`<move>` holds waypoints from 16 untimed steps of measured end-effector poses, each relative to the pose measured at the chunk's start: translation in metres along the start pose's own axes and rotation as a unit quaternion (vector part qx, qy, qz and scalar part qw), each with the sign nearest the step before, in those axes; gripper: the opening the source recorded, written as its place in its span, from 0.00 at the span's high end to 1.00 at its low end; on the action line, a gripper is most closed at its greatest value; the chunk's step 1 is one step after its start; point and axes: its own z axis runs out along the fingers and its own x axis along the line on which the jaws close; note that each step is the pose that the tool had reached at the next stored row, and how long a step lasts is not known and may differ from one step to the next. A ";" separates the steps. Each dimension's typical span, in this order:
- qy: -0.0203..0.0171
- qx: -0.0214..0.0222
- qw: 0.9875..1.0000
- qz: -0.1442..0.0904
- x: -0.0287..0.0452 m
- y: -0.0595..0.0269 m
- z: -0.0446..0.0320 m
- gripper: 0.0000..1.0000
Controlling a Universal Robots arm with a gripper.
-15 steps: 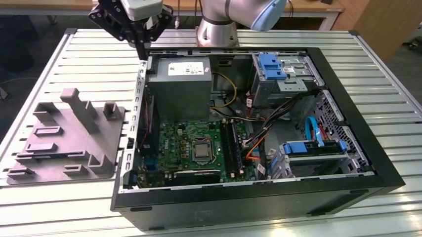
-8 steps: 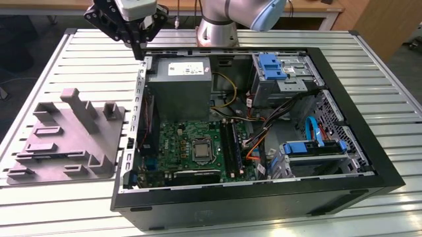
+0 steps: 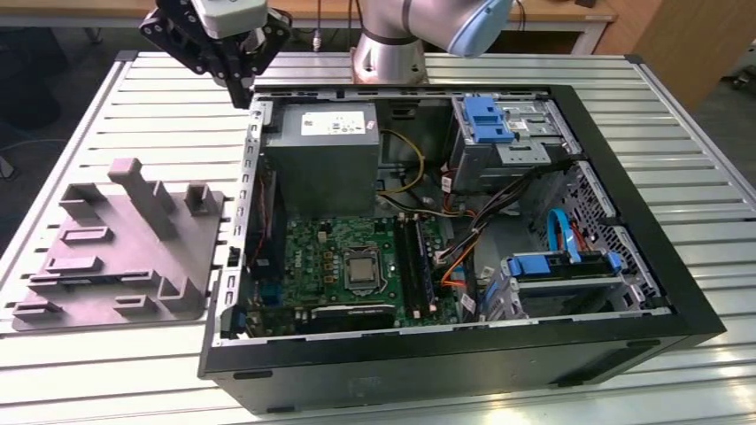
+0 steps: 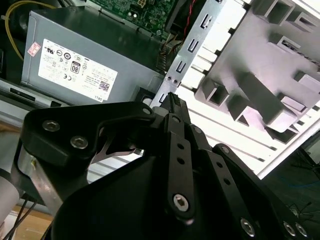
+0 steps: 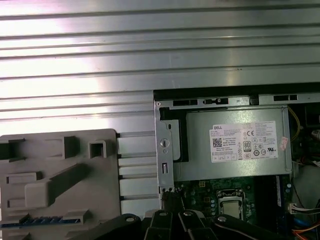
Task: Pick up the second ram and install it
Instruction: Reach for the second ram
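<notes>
On the exterior view's left, a grey fixture rests on the slatted table. In the first wrist view, what looks like the second ram, a narrow bluish strip, lies in a fixture recess. The gripper hangs above the open computer case's far corner. Its fingertips are pressed together, with nothing visible between them. In the exterior view, the ram lies toward seven o'clock from them, its long axis probably nine-to-three.

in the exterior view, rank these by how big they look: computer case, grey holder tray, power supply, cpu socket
Largest to smallest:
1. computer case
2. grey holder tray
3. power supply
4. cpu socket
</notes>
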 end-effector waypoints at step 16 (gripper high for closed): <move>0.000 0.000 1.000 0.000 0.0235 -0.0018 0.0004 0.90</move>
